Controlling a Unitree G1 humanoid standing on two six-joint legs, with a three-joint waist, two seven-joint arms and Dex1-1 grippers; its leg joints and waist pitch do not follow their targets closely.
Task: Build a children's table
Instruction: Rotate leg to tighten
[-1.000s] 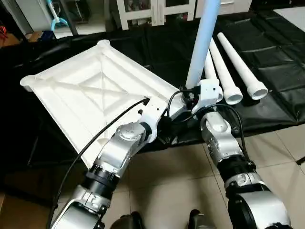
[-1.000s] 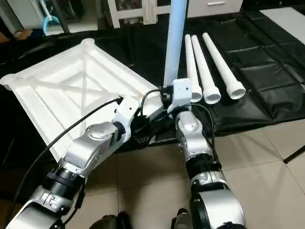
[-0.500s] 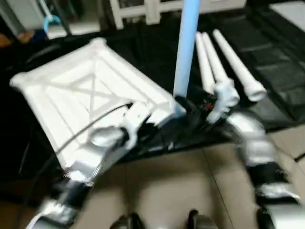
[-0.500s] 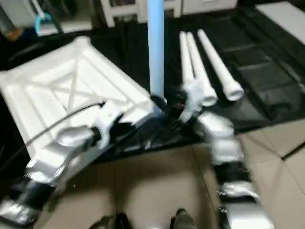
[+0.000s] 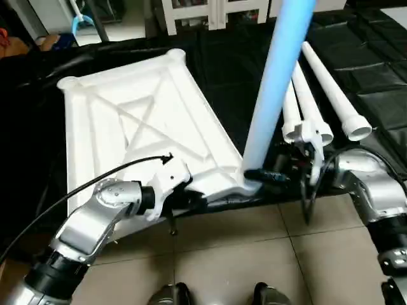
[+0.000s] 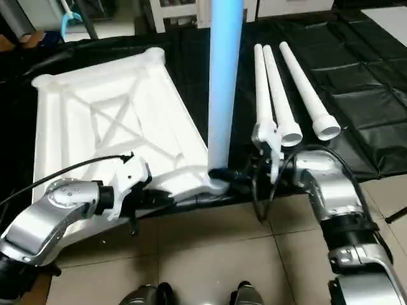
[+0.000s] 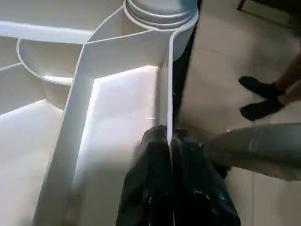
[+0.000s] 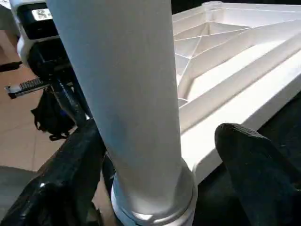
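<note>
Nearest, above the tiled floor [image 5: 216,254], the left claw [image 7: 168,141] pinches the thin near rim of the upturned tabletop [image 5: 140,121], its fingers pressed together on that wall. Just beside it, the right claw [image 8: 160,155] is spread around the base of the upright leg [image 5: 273,89], which stands in the near corner socket [image 7: 160,9]. Farther off, three spare legs [image 6: 286,95] lie side by side on the black-covered surface [image 5: 375,70].
</note>
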